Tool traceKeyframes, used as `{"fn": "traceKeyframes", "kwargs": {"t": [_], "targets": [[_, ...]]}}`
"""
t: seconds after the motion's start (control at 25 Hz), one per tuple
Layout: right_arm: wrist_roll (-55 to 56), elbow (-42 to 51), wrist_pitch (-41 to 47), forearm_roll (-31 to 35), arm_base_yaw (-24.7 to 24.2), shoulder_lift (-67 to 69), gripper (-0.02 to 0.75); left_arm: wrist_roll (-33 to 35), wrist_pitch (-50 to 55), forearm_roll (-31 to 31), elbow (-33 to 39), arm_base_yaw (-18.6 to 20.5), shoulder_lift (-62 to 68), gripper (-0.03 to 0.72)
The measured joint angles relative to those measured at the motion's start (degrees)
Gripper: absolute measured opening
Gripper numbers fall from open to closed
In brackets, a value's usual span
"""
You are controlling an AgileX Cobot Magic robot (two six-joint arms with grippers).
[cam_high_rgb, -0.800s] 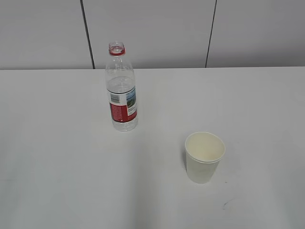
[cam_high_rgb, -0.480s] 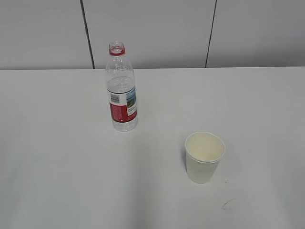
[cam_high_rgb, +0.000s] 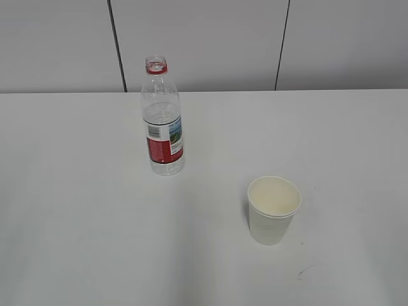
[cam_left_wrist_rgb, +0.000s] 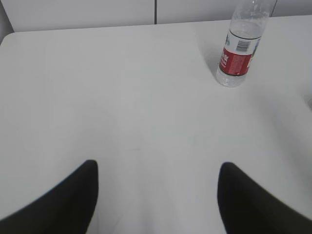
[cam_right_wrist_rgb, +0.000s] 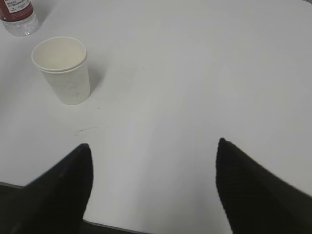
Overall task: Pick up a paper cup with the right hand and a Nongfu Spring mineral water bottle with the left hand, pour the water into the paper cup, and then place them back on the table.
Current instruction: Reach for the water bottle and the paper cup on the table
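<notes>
The clear capless water bottle with a red neck ring and red-and-white label stands upright on the white table, left of centre. The off-white paper cup stands upright and empty to its front right. Neither arm shows in the exterior view. In the left wrist view my left gripper is open and empty above bare table, with the bottle far ahead to the right. In the right wrist view my right gripper is open and empty near the table's front edge, with the cup ahead to the left.
A grey panelled wall runs behind the table's far edge. A few small dark marks lie on the tabletop in front of the cup. The bottle's base shows at the top left of the right wrist view.
</notes>
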Motion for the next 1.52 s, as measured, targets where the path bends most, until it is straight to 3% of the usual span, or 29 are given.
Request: {"fn": "traceKeyframes", "kwargs": {"t": [1.52], "targets": [[0.00,0.00,0.00,0.00,0.00,0.00,0.582,0.00,0.00,0.00,0.00,0.00,0.00,0.463]]}}
